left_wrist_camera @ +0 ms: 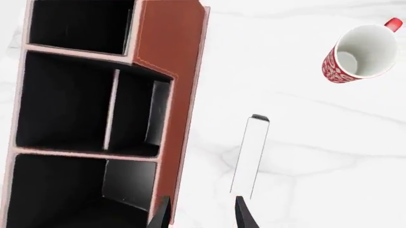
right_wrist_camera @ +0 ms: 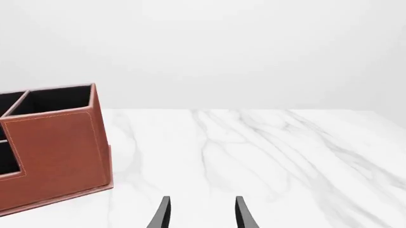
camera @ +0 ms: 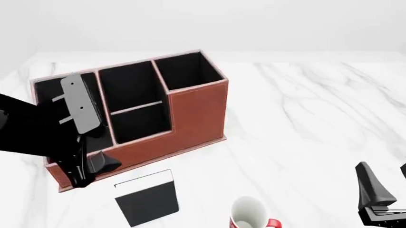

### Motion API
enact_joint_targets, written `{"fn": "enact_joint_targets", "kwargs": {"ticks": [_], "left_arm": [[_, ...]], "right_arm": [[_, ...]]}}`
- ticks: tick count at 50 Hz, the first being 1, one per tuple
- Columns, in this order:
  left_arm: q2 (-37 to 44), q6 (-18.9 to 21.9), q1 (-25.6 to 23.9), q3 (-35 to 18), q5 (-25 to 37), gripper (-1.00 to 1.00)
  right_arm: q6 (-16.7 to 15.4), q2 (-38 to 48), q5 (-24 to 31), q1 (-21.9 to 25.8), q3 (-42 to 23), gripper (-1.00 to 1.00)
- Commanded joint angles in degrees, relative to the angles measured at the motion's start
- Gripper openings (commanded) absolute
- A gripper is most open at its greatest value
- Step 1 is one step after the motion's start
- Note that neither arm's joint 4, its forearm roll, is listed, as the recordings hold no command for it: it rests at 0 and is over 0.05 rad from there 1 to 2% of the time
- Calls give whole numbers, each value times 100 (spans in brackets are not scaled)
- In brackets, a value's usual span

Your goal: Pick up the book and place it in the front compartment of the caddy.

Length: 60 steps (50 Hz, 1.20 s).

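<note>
— Where's the book right now?

— Upright on the marble worktop, close to the near edge and left of centre, black cover to the front with its white page edge turned up. It stands just in front of the caddy's low front wall, not touching it. Seen through the left wrist camera it shows mostly as a pale strip beside the caddy's brown outer wall.

— And the caddy itself?

— Toward the far-left part of the worktop, set at an angle, with its black-lined compartments open upward.

— The left gripper?

— Hanging over the caddy's near-left end, above the front wall. Its fingers are spread with a gap between the tips, nothing in them; the book is just past them.

— The right one?

— Low at the near-right corner, well apart from everything. Its wrist camera shows the two tips parted, pinching nothing, pointing across bare marble.

— Anything else out?

— A red-and-white mug at the near edge, just right of the book.
</note>
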Motion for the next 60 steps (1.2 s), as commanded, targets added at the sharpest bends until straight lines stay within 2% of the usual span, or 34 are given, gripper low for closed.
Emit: {"fn": "enact_joint_targets", "kwargs": {"ticks": [1,60], "left_arm": [[226,-9,-172,34,79,100],[1376,-837,-1340,326,-419,100]], "right_arm": [[3,-30,28,0,1,100],[4,-29,28,0,1,100]]}}
